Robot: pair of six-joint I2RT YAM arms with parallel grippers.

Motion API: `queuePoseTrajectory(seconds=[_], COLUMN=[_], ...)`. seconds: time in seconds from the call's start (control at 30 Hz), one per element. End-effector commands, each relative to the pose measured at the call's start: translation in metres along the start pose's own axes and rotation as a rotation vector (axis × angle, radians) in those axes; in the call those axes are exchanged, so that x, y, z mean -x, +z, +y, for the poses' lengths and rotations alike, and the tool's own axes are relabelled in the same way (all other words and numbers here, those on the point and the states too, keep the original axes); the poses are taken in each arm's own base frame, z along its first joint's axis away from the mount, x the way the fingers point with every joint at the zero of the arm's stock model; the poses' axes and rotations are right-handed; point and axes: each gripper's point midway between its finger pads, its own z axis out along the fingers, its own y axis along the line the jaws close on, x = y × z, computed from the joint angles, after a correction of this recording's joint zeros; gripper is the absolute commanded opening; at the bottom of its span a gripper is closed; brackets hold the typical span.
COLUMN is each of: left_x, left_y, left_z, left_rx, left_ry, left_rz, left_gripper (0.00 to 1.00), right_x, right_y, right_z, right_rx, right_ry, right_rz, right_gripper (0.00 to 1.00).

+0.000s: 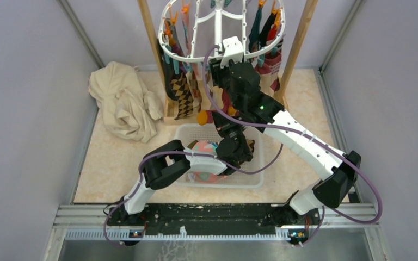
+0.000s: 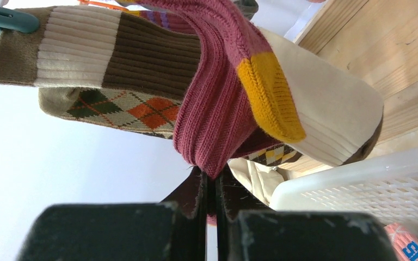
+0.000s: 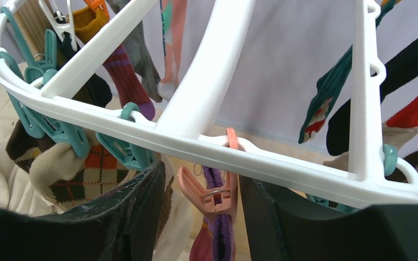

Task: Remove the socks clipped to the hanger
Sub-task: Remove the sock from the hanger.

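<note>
The white basket [image 1: 253, 182] on the surface [image 1: 114, 168] holds a pink sock [image 1: 204, 147]. The left tool [image 2: 212, 217] is pinched tight on a maroon sock [image 2: 212, 109] hanging below the hanger [image 3: 207, 98]; the right tool [image 3: 201, 212] gapes wide around an orange clip [image 3: 209, 190], gripping nothing

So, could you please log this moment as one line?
left gripper: shut on maroon sock | right gripper: open, straddling orange clip | hanger: other socks clipped

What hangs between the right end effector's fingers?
An orange clip, hung from the hanger rim and pinching a purple sock, hangs between the fingers of the open right end effector. The right wrist view shows it.
</note>
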Motion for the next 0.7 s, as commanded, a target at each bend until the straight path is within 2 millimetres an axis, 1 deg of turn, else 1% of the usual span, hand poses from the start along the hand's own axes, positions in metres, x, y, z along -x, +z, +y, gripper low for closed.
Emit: queuePoseTrajectory(seconds=[0.0, 0.13, 0.3, 0.33, 0.37, 0.47, 0.67], left_x=[-0.0086, -0.0088, -0.0093, -0.0091, -0.0090, -0.0093, -0.0096], left_y=[-0.0034, -0.0035, -0.0036, -0.0036, -0.0039, -0.0043, -0.0060], left_z=[0.0210, 0.0211, 0.0205, 0.0203, 0.0202, 0.0205, 0.0250], left_rx=[0.013, 0.013, 0.011, 0.011, 0.010, 0.009, 0.004], left_ry=[-0.299, -0.299, -0.299, -0.298, -0.299, -0.300, -0.304], left_rz=[0.005, 0.006, 0.010, 0.009, 0.010, 0.010, 0.013], left_gripper=[0.01, 0.01, 0.01, 0.01, 0.01, 0.01, 0.01], right_x=[0.0391, 0.0399, 0.0366, 0.0361, 0.0361, 0.0344, 0.0346], right_y=[-0.0089, -0.0109, -0.0117, -0.0120, -0.0127, -0.0141, -0.0158], right_z=[-0.0043, -0.0040, -0.0027, -0.0033, -0.0036, -0.0054, -0.0078], right_rx=[-0.007, 0.001, 0.013, 0.014, 0.016, 0.018, 0.022], right_ry=[0.048, 0.053, 0.049, 0.050, 0.052, 0.057, 0.066], right_rz=[-0.107, -0.112, -0.106, -0.105, -0.105, -0.103, -0.103], right_gripper=[0.49, 0.37, 0.18, 0.12, 0.09, 0.06, 0.05])
